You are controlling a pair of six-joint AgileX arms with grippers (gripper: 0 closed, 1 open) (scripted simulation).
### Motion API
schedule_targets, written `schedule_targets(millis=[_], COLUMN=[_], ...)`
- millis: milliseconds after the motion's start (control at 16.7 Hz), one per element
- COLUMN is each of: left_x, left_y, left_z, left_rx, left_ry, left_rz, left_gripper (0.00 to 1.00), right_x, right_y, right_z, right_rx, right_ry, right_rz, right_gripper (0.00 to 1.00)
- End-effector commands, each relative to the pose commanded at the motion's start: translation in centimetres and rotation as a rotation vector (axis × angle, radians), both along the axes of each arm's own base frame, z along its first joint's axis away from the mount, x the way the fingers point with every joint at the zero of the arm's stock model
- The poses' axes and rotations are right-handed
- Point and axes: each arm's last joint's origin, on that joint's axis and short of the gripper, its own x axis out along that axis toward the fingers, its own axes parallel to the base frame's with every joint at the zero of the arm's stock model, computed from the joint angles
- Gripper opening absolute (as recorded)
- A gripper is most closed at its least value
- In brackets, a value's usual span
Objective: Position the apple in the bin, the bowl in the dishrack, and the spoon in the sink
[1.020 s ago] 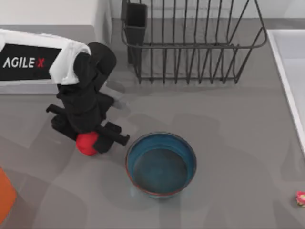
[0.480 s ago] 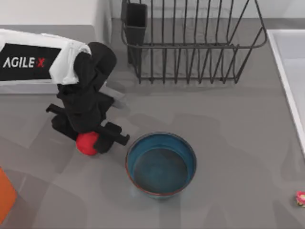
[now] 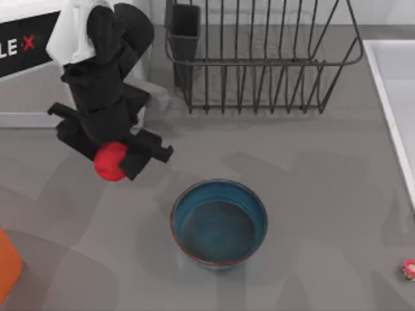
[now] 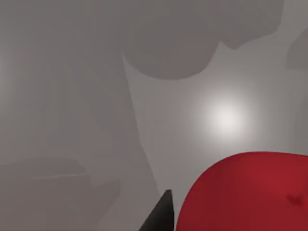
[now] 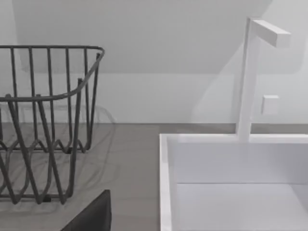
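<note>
Table: grey table point(image 3: 311, 194) seen from above, with a white wall behind it in the right wrist view.
Left tool: the left tool point(image 3: 111, 159) hangs over the table's left half, above and to the left of the bowl, its black fingers clamped on either side of the apple.
Apple: the apple point(image 3: 109, 162) is a red ball held in the left tool, apart from the bowl; in the left wrist view it shows large and red point(image 4: 248, 192) over bare grey table, with a black fingertip point(image 4: 161, 216) just beside it.
Bowl: the bowl point(image 3: 219, 223) is teal-blue with a reddish-brown rim, stands upright on the table near the middle, and has nothing in it.
Dishrack: the dishrack point(image 3: 259, 58) is black wire and stands at the back of the table behind the bowl, with a dark square cutlery cup point(image 3: 185, 29) at its left corner; its flaring side also shows in the right wrist view point(image 5: 48, 120).
Sink: the sink point(image 3: 395, 97) is a pale basin with a white rim along the table's right edge; the right wrist view shows its rim point(image 5: 166, 183) and a white faucet point(image 5: 252, 72) standing behind it.
Spoon: the spoon point(image 3: 409, 268) is a tiny pink-and-yellow item lying on the table at the right edge, in front of the sink and well apart from the bowl.
Orange object: an orange object point(image 3: 8, 265) sits at the table's left edge, cut off by the frame.
Right tool: a dark part point(image 5: 91, 216) shows low in the right wrist view; I cannot tell how its fingers stand.
</note>
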Motion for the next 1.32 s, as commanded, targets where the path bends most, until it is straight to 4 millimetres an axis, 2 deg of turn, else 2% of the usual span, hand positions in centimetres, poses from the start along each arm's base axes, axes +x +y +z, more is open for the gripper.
schedule_targets(millis=[120,420,600,780,960,1140,1320], left_x=[-0.2,-0.2,-1.0,-2.4,-4.8,-8.5,-12.3], left_y=[0.1,0.2,1.0,4.8,11.0,17.0,20.3], left_z=[1.7,1.8,3.4,6.1,7.8,8.2,8.0], left_rx=[-0.005,-0.005,-0.034,-0.066,-0.051,0.008,0.070], left_ry=[-0.009,-0.010,-0.051,-0.120,-0.153,-0.132,-0.085], left_rz=[0.000,-0.003,-0.036,-0.022,0.090,0.269,0.418], left_gripper=[0.00,0.00,0.00,0.00,0.00,0.00,0.00], right_x=[0.0,0.0,0.0,0.0,0.0,0.0,0.0], right_y=[0.0,0.0,0.0,0.0,0.0,0.0,0.0], right_z=[0.0,0.0,0.0,0.0,0.0,0.0,0.0], right_rx=[0.000,0.000,0.000,0.000,0.000,0.000,0.000], right_ry=[0.000,0.000,0.000,0.000,0.000,0.000,0.000], right_rz=[0.000,0.000,0.000,0.000,0.000,0.000,0.000], right_gripper=[1.00,1.00,1.00,1.00,1.00,1.00,1.00])
